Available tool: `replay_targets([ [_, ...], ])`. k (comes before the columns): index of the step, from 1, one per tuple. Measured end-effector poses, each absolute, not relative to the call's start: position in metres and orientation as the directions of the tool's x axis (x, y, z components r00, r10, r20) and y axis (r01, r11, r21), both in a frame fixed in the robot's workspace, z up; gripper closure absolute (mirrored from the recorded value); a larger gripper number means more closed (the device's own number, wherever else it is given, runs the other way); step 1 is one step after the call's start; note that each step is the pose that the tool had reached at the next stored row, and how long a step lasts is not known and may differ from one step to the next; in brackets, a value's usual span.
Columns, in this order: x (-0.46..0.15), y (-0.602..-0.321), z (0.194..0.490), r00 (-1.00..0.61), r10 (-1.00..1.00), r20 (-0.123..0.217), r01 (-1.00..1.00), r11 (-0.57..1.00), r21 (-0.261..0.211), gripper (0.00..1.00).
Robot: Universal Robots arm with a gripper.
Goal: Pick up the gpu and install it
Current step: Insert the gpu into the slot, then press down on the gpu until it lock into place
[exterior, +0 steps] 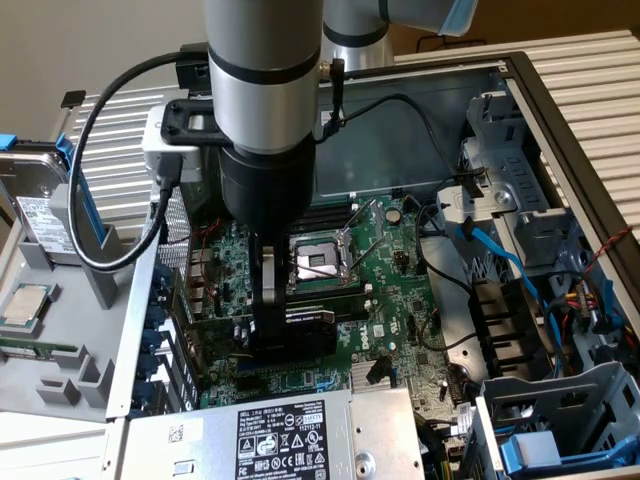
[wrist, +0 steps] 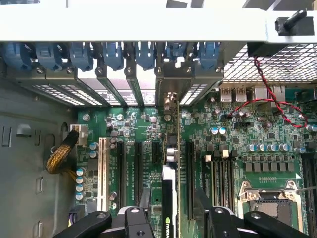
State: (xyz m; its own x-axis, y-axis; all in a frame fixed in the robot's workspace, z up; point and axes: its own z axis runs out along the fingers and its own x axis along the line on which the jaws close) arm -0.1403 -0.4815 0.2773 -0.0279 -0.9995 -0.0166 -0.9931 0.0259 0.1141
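Note:
The gpu (wrist: pixel 170 198) stands on edge in a black slot of the large green motherboard (wrist: pixel 237 129), its silver bracket (wrist: pixel 171 99) up against the rear slot openings of the case. In the exterior view the gpu (exterior: pixel 312 330) shows as a black shroud low inside the open case. My gripper (wrist: pixel 176 223) straddles the card from above and is open: one black finger (wrist: pixel 136 220) stands on each side with a gap to the card. In the exterior view the gripper (exterior: pixel 288 335) hangs under the silver arm, down at the card.
A CPU socket (exterior: pixel 318 262) lies just beyond the card. The power supply (exterior: pixel 290 435) is in front, with blue cables (exterior: pixel 510 265) and drive cages (exterior: pixel 570 420) on the exterior view's right. A hard drive (exterior: pixel 35 200) sits outside the case. Blue slot clips (wrist: pixel 114 54) line the rear.

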Motion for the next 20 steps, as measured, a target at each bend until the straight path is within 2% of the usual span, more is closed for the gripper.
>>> replay_targets([
  [4, -0.1403, -0.4815, 0.2849, -0.028, -0.999, -0.017, -0.993, 0.026, 0.114, 0.53],
  [20, -0.1403, -0.4815, 0.2851, -0.028, -0.999, -0.017, -0.993, 0.026, 0.114, 0.55],
])
